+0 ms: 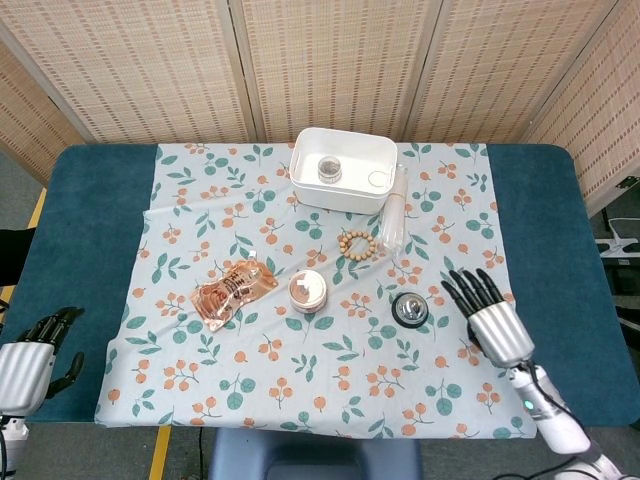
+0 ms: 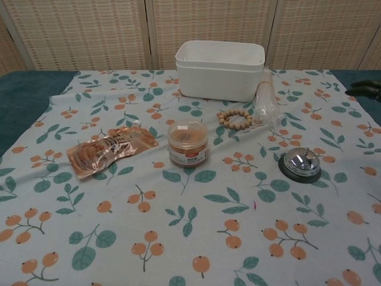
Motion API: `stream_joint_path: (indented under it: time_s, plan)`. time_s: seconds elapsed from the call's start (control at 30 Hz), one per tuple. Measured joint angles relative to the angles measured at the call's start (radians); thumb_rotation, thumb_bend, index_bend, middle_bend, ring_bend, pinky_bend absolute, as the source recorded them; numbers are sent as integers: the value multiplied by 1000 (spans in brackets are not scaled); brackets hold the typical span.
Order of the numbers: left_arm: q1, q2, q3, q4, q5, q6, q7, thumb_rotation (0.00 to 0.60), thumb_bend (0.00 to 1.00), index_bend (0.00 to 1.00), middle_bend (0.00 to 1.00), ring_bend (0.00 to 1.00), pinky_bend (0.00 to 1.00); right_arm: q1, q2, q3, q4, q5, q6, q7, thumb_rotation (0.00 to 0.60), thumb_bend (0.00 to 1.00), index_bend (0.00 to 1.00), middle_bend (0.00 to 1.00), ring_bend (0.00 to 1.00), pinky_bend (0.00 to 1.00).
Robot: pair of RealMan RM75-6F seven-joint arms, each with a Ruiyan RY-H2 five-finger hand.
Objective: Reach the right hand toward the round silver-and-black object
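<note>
Dark teal fabric covers the table [image 1: 90,220], and over its middle lies a pale cloth [image 1: 250,370] printed with orange berries and green leaves. Behind the table stand folding screens [image 1: 330,60] of woven tan reed in light wooden frames.

On the cloth there is one of each thing. One white rectangular tub [image 1: 343,168] sits at the far edge, holding one small round jar [image 1: 329,170] and one pale ring-shaped item too small to identify. One clear plastic tube [image 1: 394,208] lies just to the right of the tub. One bracelet of light wooden beads [image 1: 356,244] lies in front of the tub. One small round tub with an orange band [image 2: 187,143] stands near the centre; its label print is too small to read. One flat copper-coloured packet [image 1: 233,291] lies to its left, with writing that cannot be read.

One round silver-and-black object [image 1: 409,309], a shiny dome on a black base, sits on the cloth to the right of the small orange tub.

The right hand [image 1: 492,318] is just to the right of that object, apart from it, fingers straight and spread, holding nothing. The left hand [image 1: 30,360] is at the near left corner beyond the cloth, fingers loosely curled and apart, holding nothing.
</note>
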State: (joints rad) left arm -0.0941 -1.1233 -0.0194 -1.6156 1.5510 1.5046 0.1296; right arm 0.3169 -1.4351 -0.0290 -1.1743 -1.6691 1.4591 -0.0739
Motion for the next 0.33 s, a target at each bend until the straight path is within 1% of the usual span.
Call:
stream_joint_path:
  time_s: [0.07, 0.13, 0.17, 0.2, 0.23, 0.27, 0.3, 0.33]
  plan:
    - [0, 0, 1, 0, -1, -1, 3, 600, 426, 175, 181, 244, 467, -38, 51, -12, -24, 0, 31, -6, 600, 979, 0, 0, 0, 0]
    - [0, 0, 1, 0, -2, -2, 6, 600, 427, 175, 181, 244, 467, -73, 89, -23, -45, 10, 48, -8, 600, 861, 0, 0, 0, 0]
    - [1, 0, 1, -1, -2, -2, 8, 600, 427, 175, 181, 244, 467, -84, 103, -26, -55, 19, 50, -8, 600, 739, 0, 0, 0, 0]
    - [1, 0, 2, -1, -2, -2, 10, 600, 427, 175, 181, 244, 467, -92, 112, -27, -65, 30, 50, -8, 600, 673, 0, 0, 0, 0]
    - [1, -1, 2, -2, -2, -3, 12, 600, 427, 175, 182, 244, 467, -99, 121, -28, -82, 46, 48, -7, 600, 574, 0, 0, 0, 0]
    - [1, -1, 2, -2, -2, -3, 14, 600, 426, 175, 181, 243, 467, -102, 128, -28, -98, 55, 43, -5, 600, 504, 0, 0, 0, 0]
    - [1, -1, 2, -3, -1, -2, 16, 600, 427, 175, 181, 243, 467, -104, 137, -27, -114, 61, 38, -3, 600, 452, 0, 0, 0, 0]
    - [1, -1, 2, -4, -1, -2, 18, 600, 427, 175, 181, 243, 467, -107, 149, -26, -137, 67, 33, 0, 600, 426, 0, 0, 0, 0]
